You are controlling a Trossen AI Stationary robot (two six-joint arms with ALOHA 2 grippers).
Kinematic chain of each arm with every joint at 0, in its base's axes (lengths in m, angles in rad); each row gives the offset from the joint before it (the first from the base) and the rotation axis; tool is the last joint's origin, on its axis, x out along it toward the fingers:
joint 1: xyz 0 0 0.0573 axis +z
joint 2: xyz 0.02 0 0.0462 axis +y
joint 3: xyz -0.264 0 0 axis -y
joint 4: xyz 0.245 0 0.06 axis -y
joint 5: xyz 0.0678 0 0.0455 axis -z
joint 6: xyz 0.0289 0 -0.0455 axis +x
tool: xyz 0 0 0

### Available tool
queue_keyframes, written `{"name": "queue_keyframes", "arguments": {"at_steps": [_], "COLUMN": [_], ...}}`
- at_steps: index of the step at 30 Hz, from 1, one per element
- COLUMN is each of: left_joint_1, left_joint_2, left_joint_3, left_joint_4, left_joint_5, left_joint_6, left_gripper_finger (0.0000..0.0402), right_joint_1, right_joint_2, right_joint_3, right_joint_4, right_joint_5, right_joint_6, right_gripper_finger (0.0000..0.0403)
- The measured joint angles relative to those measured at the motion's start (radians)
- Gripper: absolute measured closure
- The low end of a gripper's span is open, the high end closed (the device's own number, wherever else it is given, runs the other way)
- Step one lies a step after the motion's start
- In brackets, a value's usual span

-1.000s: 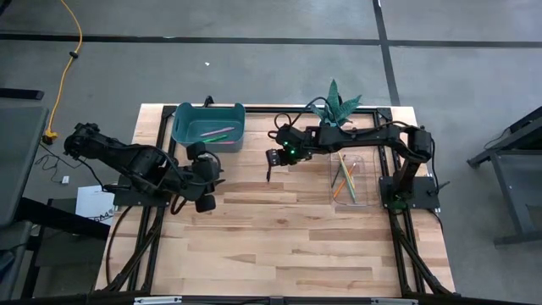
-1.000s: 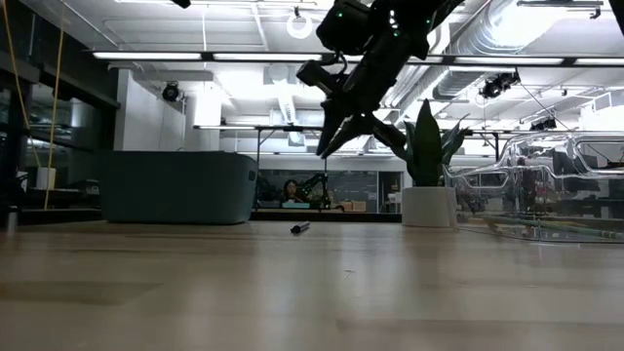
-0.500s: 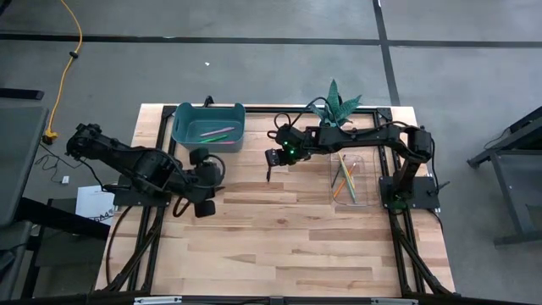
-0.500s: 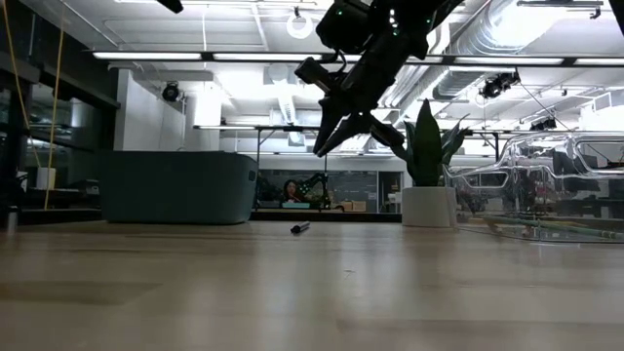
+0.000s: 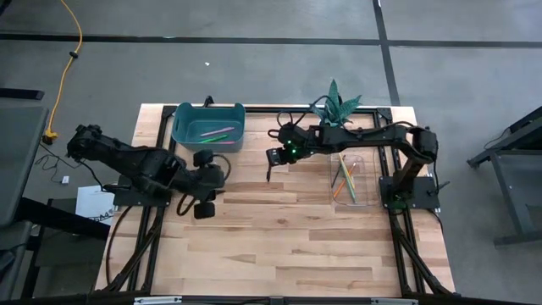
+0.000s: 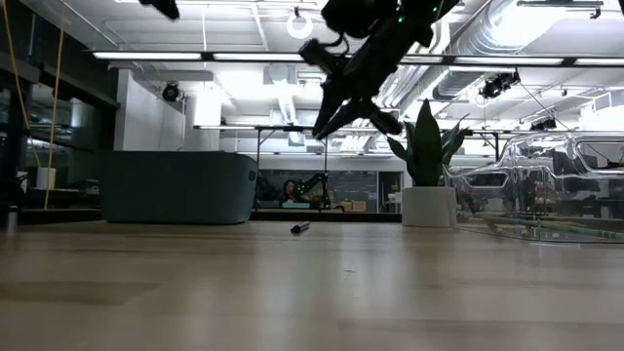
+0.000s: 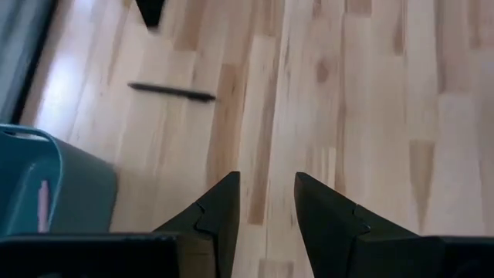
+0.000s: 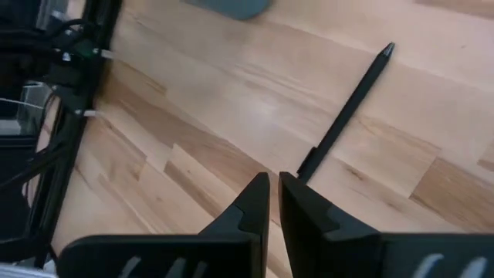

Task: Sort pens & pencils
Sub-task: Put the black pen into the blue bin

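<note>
A: Left to right, quick. Left arm's end effector (image 5: 203, 208) sits at roughly 9 o'clock on the table (image 5: 279, 246), fingers apart with a moderate gap, nothing between them. It has slid a bit toward the table centre over the last second.

B: Teal bin (image 5: 208, 125)?

A: At 11 o'clock. Pink pen (image 5: 209, 133) and green pen (image 5: 222, 136) lie inside. Nothing new there.

B: Black pen?

A: Black pen (image 8: 345, 112) lies flat on the table near 12 o'clock, just right of the bin, untouched. Same spot as before. Also visible in the left wrist view (image 7: 171, 91) and the low view (image 6: 299, 228).

B: Right arm?

A: Right end effector (image 5: 269, 161) hangs above that pen, fingers nearly closed, only a thin slit, empty. In the low view it has lifted slightly and tilted since a second ago, so it is not descending yet.

B: Far right?

A: Clear tray (image 5: 364, 199) at 2 o'clock holds the pencils (image 5: 345, 180): orange, yellow and teal seen. Plant (image 5: 337, 108) behind it.

B: Meaning?

A: My read: the black pen is next to sort; the right fingers need to widen before any pick.
</note>
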Motion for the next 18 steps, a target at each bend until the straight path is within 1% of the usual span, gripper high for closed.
{"name": "queue_keyframes", "arguments": {"at_steps": [3, 5, 9, 15, 18], "left_joint_1": [0.076, 0.127, 0.183, 0.279, 0.334], "left_joint_2": [0.019, 0.039, 0.053, 0.052, 0.064], "left_joint_3": [-0.039, -0.075, -0.132, -0.227, -0.254], "left_joint_4": [0.014, 0.006, 0.053, 0.308, 0.398], "left_joint_5": [0.114, 0.163, 0.177, 0.295, 0.309], "left_joint_6": [0.052, 0.079, 0.112, 0.157, 0.139], "left_gripper_finger": [0.0291, 0.0291, 0.0291, 0.0291, 0.0291], "right_joint_1": [0.001, 0.007, 0.039, 0.111, 0.139], "right_joint_2": [-0.048, -0.09, -0.193, -0.35, -0.419], "right_joint_3": [0.0, -0.001, 0.0, 0.0, 0.0], "right_joint_4": [-0.017, -0.025, -0.042, -0.073, -0.104], "right_joint_5": [0.011, 0.035, 0.103, 0.193, 0.219], "right_joint_6": [-0.021, -0.028, -0.054, -0.13, -0.169], "right_gripper_finger": [0.0381, 0.0381, 0.0381, 0.0381, 0.0381]}}
